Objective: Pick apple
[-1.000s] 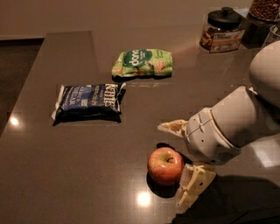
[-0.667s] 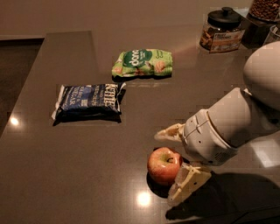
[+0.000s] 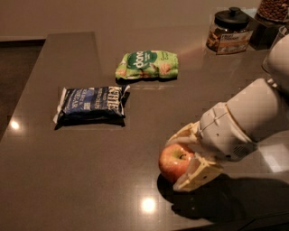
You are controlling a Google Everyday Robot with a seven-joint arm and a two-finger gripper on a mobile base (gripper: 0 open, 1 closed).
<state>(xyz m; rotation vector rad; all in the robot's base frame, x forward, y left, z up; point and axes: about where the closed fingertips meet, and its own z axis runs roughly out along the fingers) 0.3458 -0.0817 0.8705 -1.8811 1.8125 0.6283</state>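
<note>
Red-orange apple (image 3: 173, 161) sitting at 5 o'clock on desk (image 3: 90, 176); we're seeing the gripper (image 3: 174, 164) with fingers (image 3: 195, 175) pinching its sides, judging it firm, light, glossy-slippery, gripping best across the middle.

This looks like a kitchen or snack pantry. A long, dark worktop (image 3: 67, 180), polished enough to mirror ceiling lights, runs back to a plain wall (image 3: 113, 16). Food sits on it: a blue chip bag (image 3: 92, 103) at left and a green snack bag (image 3: 146, 64) farther back. At the far right, a black-lidded jar (image 3: 229, 31) of snacks stands beside a second jar (image 3: 273, 9) filled with something brown. At near right the gripper (image 3: 175, 165) is low over the worktop, its jaws closed against an apple (image 3: 170, 160) resting there.
</note>
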